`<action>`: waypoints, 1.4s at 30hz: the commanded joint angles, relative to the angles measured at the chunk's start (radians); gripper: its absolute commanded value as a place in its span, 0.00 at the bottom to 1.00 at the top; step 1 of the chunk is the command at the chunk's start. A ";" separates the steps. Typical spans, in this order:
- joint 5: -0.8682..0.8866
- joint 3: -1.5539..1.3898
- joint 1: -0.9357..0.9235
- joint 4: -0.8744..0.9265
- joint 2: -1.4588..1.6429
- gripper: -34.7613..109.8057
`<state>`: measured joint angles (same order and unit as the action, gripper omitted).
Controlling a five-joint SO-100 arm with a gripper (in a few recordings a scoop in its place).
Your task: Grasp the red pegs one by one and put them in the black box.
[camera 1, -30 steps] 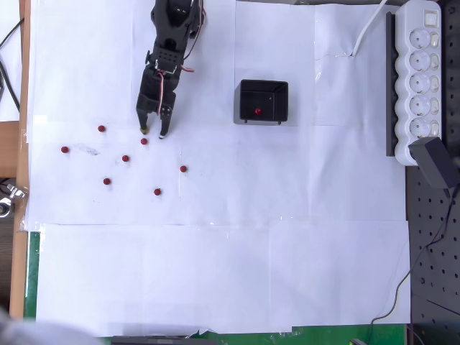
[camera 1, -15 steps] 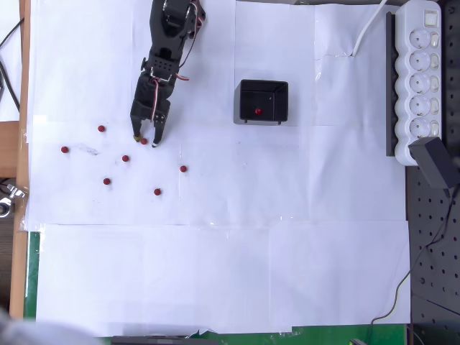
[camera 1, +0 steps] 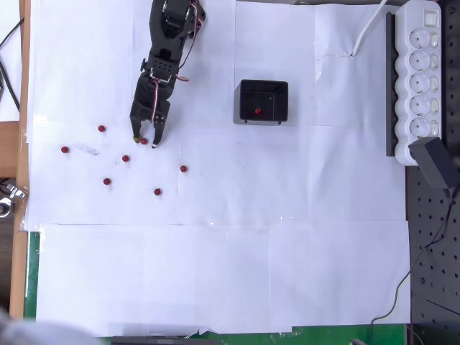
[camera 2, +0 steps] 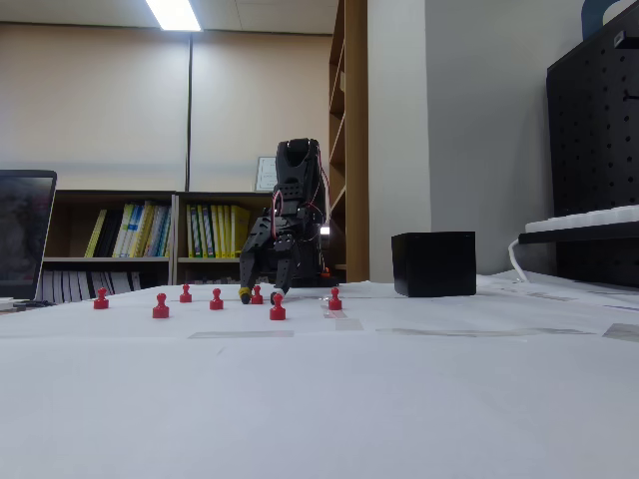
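Gripper (camera 1: 144, 141) of yours sits low on paper (camera 1: 215, 273), fingers apart around one red peg (camera 1: 144, 141); black box (camera 1: 263, 101) holds another.

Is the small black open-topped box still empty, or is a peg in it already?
Not empty: in the overhead view one red peg lies inside the small black open-topped box. Its walls hide the inside in the fixed view.

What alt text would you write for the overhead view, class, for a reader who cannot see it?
A black robot arm's open hand straddles one red peg on white paper. Six more pegs lie scattered nearby, and another sits inside the black box to the right.
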<state>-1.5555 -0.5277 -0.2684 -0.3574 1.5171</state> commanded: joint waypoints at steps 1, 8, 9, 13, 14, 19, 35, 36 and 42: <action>0.000 -0.009 -0.008 -0.021 0.008 0.33; 0.005 -0.009 -0.012 -0.041 0.011 0.33; 0.005 -0.009 -0.012 -0.043 0.011 0.33; 0.005 -0.009 -0.014 -0.044 0.009 0.31; 0.003 -0.009 -0.015 -0.046 0.008 0.29; -0.025 -0.014 -0.020 -0.049 -0.008 0.24; -0.370 -0.744 0.172 1.684 -0.468 0.24; -0.399 -0.830 0.213 1.801 -0.459 0.24; -0.638 -1.173 0.522 2.160 -0.399 0.24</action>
<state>-2.0494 -1.4987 0.0936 1.6245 1.1290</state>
